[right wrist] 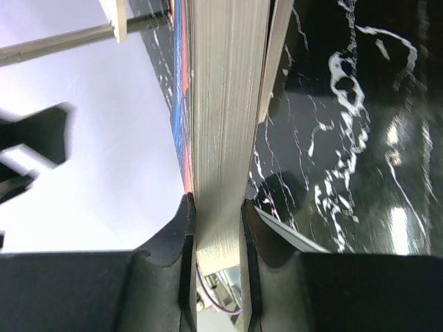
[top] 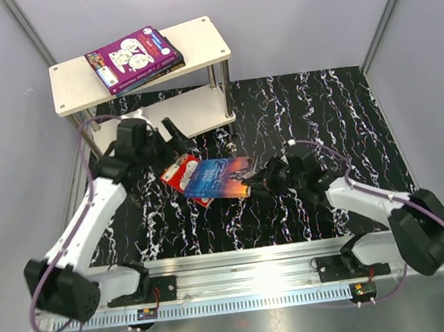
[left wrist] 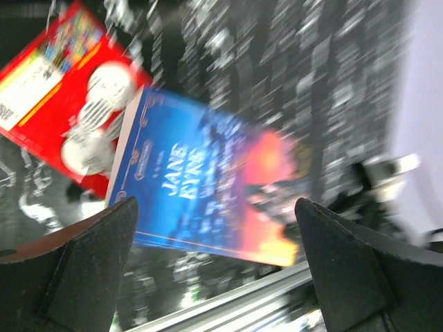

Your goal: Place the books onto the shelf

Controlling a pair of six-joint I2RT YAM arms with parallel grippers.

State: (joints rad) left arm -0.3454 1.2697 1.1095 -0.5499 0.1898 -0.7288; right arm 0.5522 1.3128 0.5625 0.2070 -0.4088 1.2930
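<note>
Boards of pale wood on round silver posts form the shelf [top: 194, 36] at the top of the overhead view, left of centre. On its top board the glossy purple book [top: 134, 54] lies flat on the black book [top: 154, 75]. The blue book is held up above the red book on the black, white-veined counter [top: 322, 121]. The right fingers [top: 258, 179] pinch the blue book's right edge. The left fingers [top: 178, 135] hang spread wide and empty near the shelf's lower board.

From the left wrist, we see two dark, wedge-shaped left fingers [left wrist: 90, 270] far apart, with the blurred blue book [left wrist: 208, 194] and red book [left wrist: 62, 97] below them.

From the right wrist, we see the matte black right fingers [right wrist: 166, 277] closed on the blue book [right wrist: 221, 104], squeezing its pale, finely ribbed page block, with the cover's thin edge to the left.
</note>
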